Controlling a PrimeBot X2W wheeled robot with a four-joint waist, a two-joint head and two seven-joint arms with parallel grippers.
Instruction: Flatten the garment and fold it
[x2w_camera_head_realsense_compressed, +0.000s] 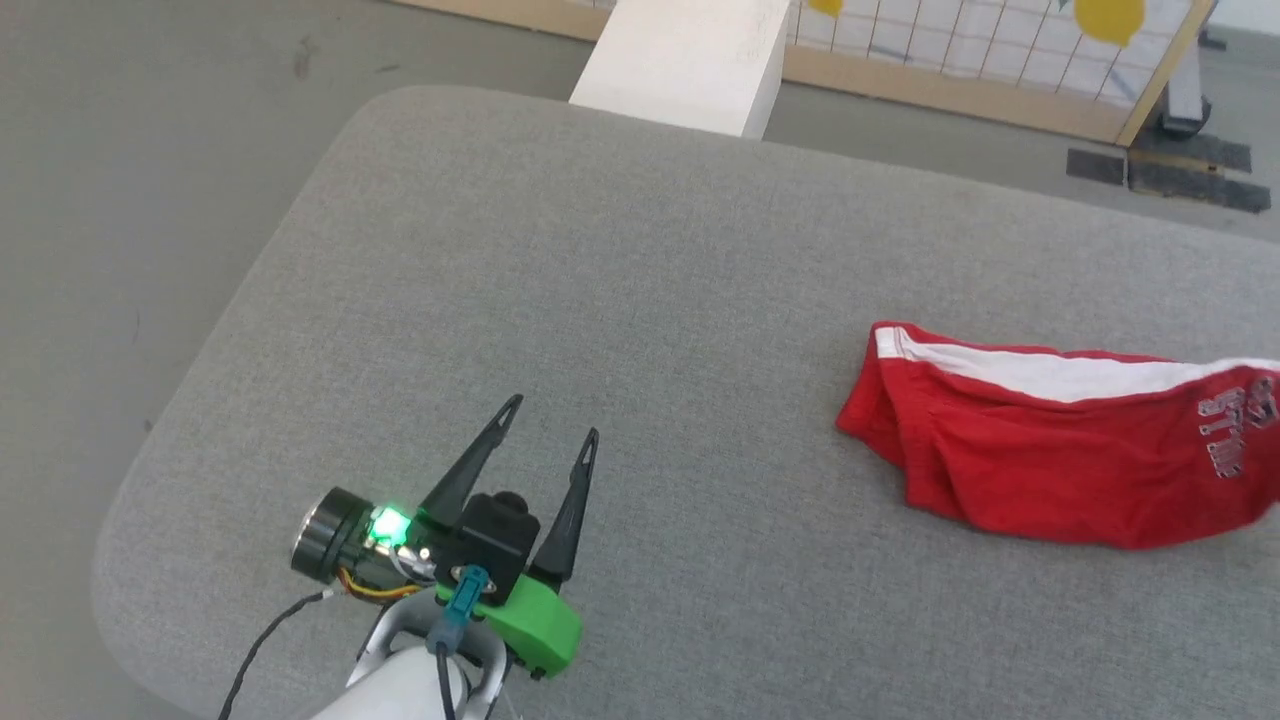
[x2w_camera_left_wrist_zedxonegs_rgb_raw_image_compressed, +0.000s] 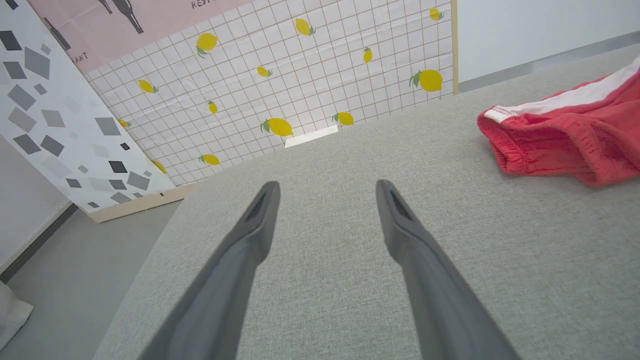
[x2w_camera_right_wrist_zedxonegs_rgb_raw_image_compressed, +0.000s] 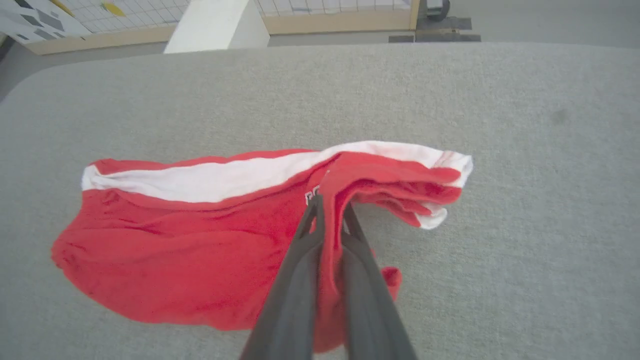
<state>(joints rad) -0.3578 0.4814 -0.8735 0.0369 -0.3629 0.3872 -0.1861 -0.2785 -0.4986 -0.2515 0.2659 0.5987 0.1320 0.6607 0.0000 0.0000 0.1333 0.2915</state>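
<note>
The garment (x2w_camera_head_realsense_compressed: 1050, 440), red shorts with a wide white stripe and white lettering, lies loosely folded at the right of the grey padded table (x2w_camera_head_realsense_compressed: 620, 280). In the right wrist view my right gripper (x2w_camera_right_wrist_zedxonegs_rgb_raw_image_compressed: 331, 206) is shut on a fold of the garment (x2w_camera_right_wrist_zedxonegs_rgb_raw_image_compressed: 190, 235) near its lettering, and red cloth runs down between the fingers. My left gripper (x2w_camera_head_realsense_compressed: 553, 420) hovers open over bare table at the lower left, well apart from the shorts. The left wrist view shows the left gripper (x2w_camera_left_wrist_zedxonegs_rgb_raw_image_compressed: 327, 192) with its fingers spread and the garment (x2w_camera_left_wrist_zedxonegs_rgb_raw_image_compressed: 565, 135) off to the upper right.
A white block (x2w_camera_head_realsense_compressed: 690, 60) stands beyond the table's far edge. Behind it runs a lemon-print grid panel (x2w_camera_head_realsense_compressed: 1000, 50) in a wooden frame. Grey floor (x2w_camera_head_realsense_compressed: 130, 150) lies left of the table's rounded corner.
</note>
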